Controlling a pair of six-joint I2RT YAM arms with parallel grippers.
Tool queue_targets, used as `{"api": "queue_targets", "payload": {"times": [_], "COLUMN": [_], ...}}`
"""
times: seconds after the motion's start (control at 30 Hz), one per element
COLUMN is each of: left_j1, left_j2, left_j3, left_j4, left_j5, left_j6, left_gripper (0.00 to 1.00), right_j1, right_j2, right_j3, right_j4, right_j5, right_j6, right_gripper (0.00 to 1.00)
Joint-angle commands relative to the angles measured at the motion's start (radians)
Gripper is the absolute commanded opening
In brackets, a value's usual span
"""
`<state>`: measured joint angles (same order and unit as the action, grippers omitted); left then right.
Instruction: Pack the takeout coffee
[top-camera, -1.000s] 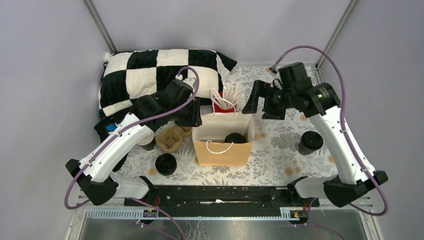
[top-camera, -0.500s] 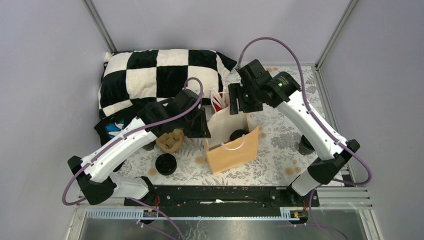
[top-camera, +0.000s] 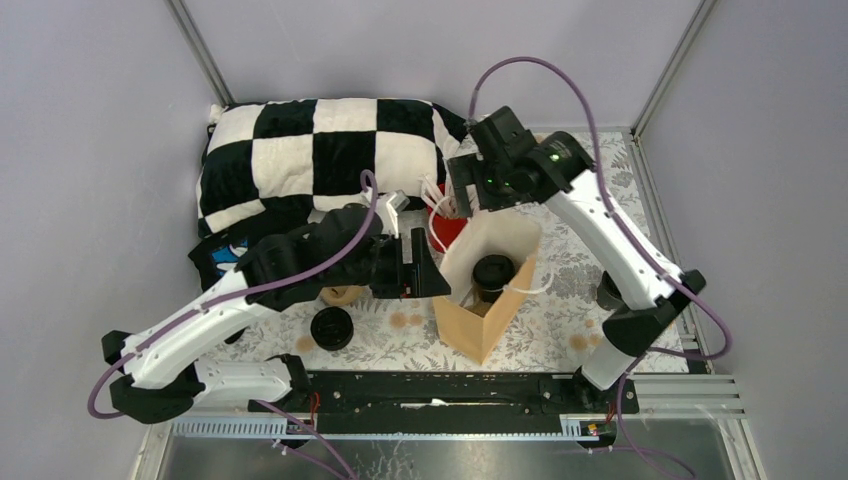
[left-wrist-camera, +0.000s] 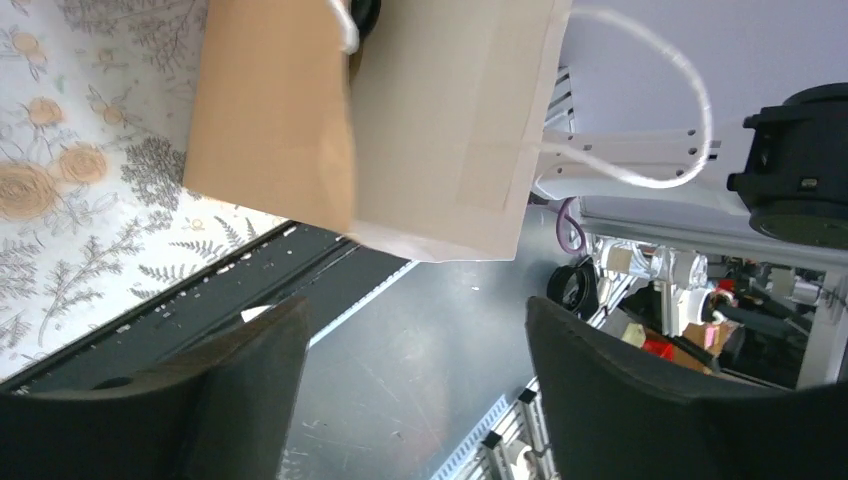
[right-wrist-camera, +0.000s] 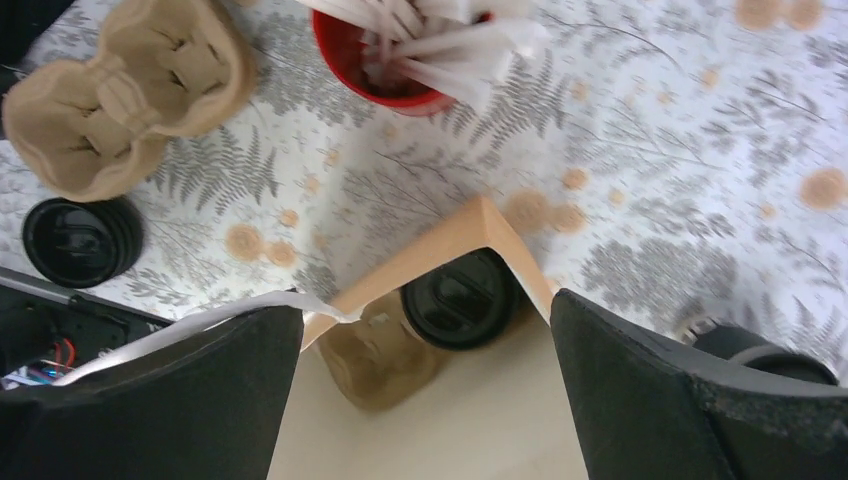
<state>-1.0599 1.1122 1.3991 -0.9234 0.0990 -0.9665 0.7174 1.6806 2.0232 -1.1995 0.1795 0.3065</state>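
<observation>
A brown paper bag (top-camera: 487, 305) stands turned and tilted at the table's middle. One takeout coffee cup with a black lid (top-camera: 492, 272) is inside it and shows in the right wrist view (right-wrist-camera: 462, 298), next to a brown cardboard piece (right-wrist-camera: 385, 352). The second lidded cup (top-camera: 610, 291) stands on the table to the right, partly hidden by the right arm. My left gripper (top-camera: 428, 275) is open and empty just left of the bag (left-wrist-camera: 380, 120). My right gripper (top-camera: 468, 195) is open and empty above the bag's far rim.
A red cup of white stirrers (top-camera: 445, 225) stands behind the bag. A cardboard cup carrier (right-wrist-camera: 130, 85) and a stack of black lids (top-camera: 332, 327) lie to the left. A black-and-white checkered pillow (top-camera: 300, 150) fills the far left. A black rail (top-camera: 430, 385) runs along the near edge.
The bag has turned, tilted and shifted right and nearer. My left gripper moved right to the bag's side. My right gripper swung left over the bag's far rim.
</observation>
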Motion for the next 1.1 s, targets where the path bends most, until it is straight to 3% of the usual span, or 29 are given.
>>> {"api": "queue_targets", "payload": {"times": [0.0,0.13,0.3,0.37,0.53,0.7,0.8,0.87,1.0,1.07], "left_j1": [-0.002,0.0,0.028,0.077,0.172,0.224,0.231,0.232,0.232,0.232], "left_j2": [-0.008,0.127,0.349,0.39,0.43,0.457,0.46,0.46,0.445,0.412], "left_j3": [0.077,0.233,0.522,0.547,0.56,0.583,0.576,0.57,0.566,0.56], "left_j4": [0.032,-0.036,-0.222,-0.22,-0.126,-0.13,-0.129,-0.126,-0.117,-0.113], "left_j5": [-0.048,-0.075,-0.209,-0.179,-0.038,0.007,0.029,0.045,0.099,0.119], "left_j6": [0.008,0.106,0.275,0.308,0.385,0.422,0.434,0.435,0.408,0.383], "left_gripper": [0.88,0.98,0.99,0.98,0.9,0.72,0.57,0.42,0.08,0.0], "right_j1": [-0.003,-0.005,-0.013,-0.013,-0.013,-0.013,-0.012,-0.012,-0.012,-0.012], "right_j2": [-0.128,-0.179,-0.342,-0.413,-0.566,-0.686,-0.764,-0.8,-0.762,-0.703], "right_j3": [0.113,0.12,0.021,-0.053,-0.182,-0.346,-0.446,-0.513,-0.578,-0.497], "right_j4": [-0.214,-0.27,-0.268,-0.268,-0.267,-0.226,-0.157,-0.048,0.152,0.128], "right_j5": [0.159,0.166,0.172,0.173,0.054,-0.167,-0.253,-0.301,-0.398,-0.36], "right_j6": [0.024,0.068,0.245,0.281,0.416,0.572,0.675,0.712,0.724,0.672], "right_gripper": [1.0,1.0,1.0,1.0,1.0,0.96,0.88,0.79,0.38,0.17]}}
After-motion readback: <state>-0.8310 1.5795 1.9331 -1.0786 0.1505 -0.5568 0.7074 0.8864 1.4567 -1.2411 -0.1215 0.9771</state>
